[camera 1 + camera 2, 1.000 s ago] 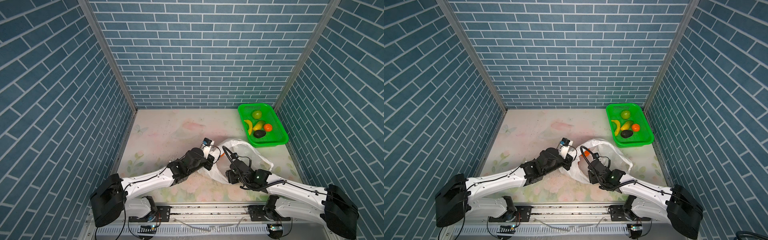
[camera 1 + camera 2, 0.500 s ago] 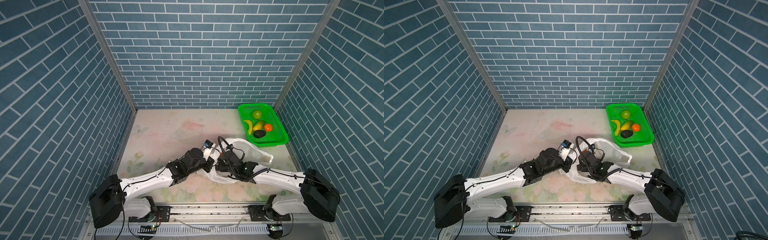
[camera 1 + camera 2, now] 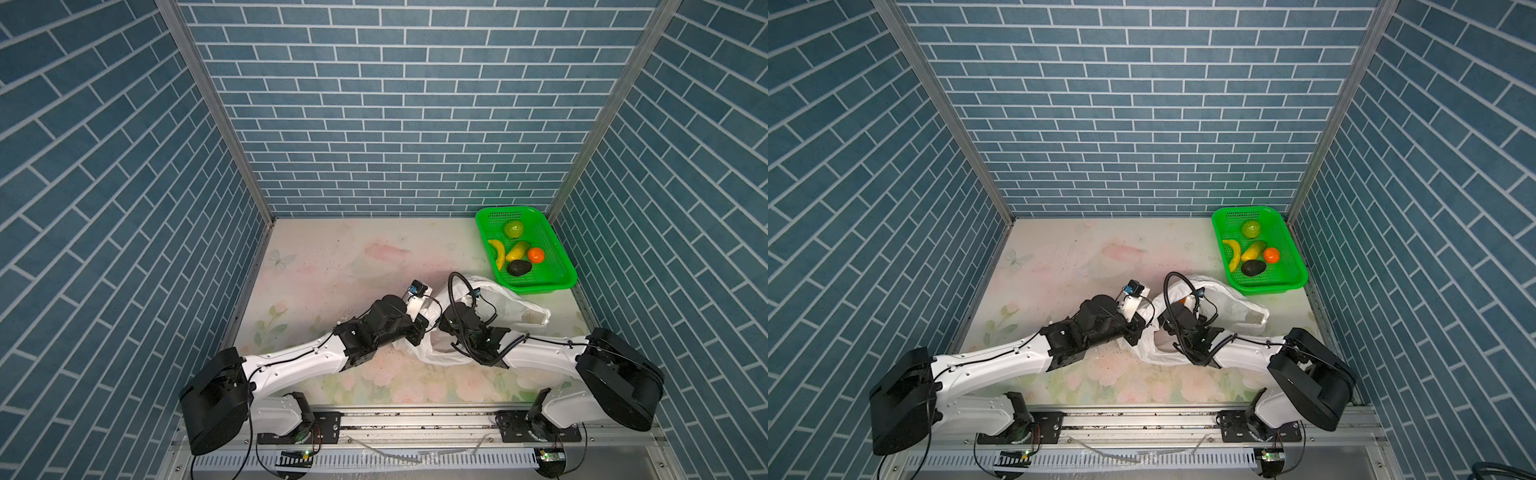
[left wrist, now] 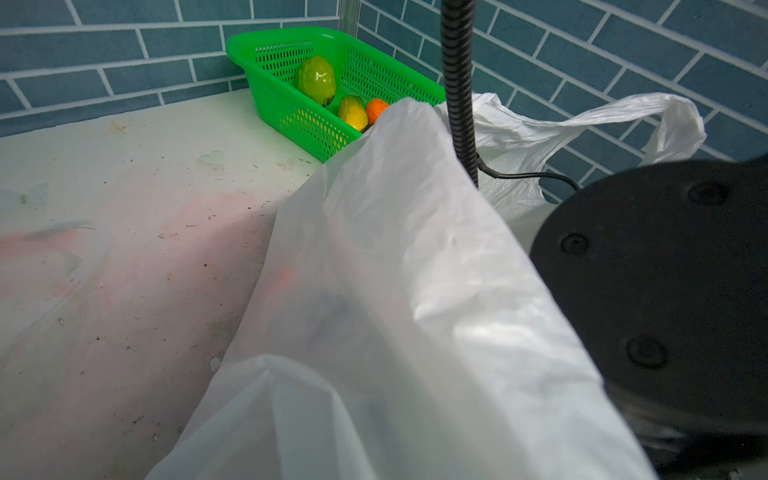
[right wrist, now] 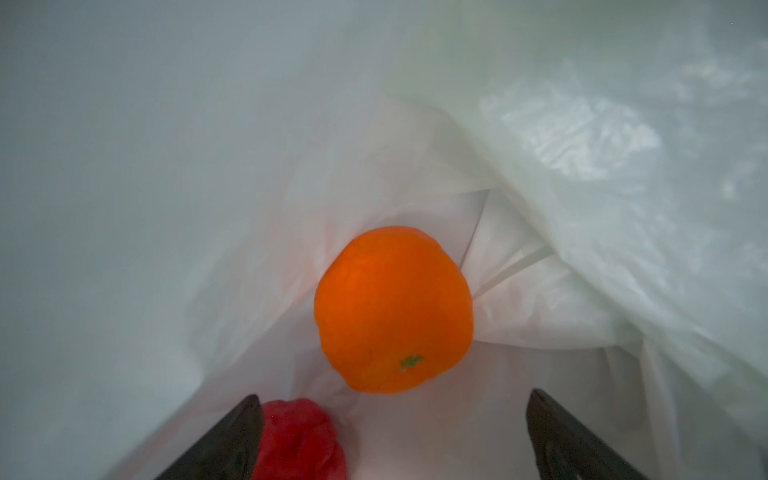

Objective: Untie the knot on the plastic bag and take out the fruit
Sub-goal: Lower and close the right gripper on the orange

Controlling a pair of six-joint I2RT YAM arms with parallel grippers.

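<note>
Thin, crinkly, translucent white plastic bag (image 3: pixel 511 301) (image 3: pixel 1235 307) lies on the mat at front centre-right, just in front of the basket. It is slack and wrinkled, and its mouth gapes toward the front rail. In the right wrist view a round, glossy orange (image 5: pixel 392 309) with a small green stem mark sits on the bag floor. A small red fruit (image 5: pixel 303 436) lies beside it, touching one of my fingers (image 5: pixel 232 440).

The bag's long axis runs roughly left to right. One handle loop (image 4: pixel 665 120) trails toward the right wall.

My right claw (image 5: pixel 392 415) is inside the bag with its jaws spread wide. The orange lies just ahead of the gap and the claw holds nothing. My left claw (image 3: pixel 419 330) is clamped closed on the bag's rim at the left side of the mouth. It lifts the film, which rises in a sheet across the left wrist view (image 4: pixel 395 270).

Green perforated plastic basket (image 3: pixel 540 286) (image 3: pixel 1271 286) (image 4: pixel 316 129) sits in the far right corner. It holds a green apple (image 3: pixel 514 229), yellow banana (image 3: pixel 498 254), yellow-green mango (image 3: pixel 517 250), second orange (image 3: pixel 536 255) and dark avocado (image 3: pixel 518 268).

Surface is a pale floral-print mat (image 3: pixel 332 266), scuffed, with dark specks. Blue brick-pattern walls (image 3: pixel 374 124) stand on three sides, and an aluminium rail (image 3: pixel 415 419) runs along the front.
</note>
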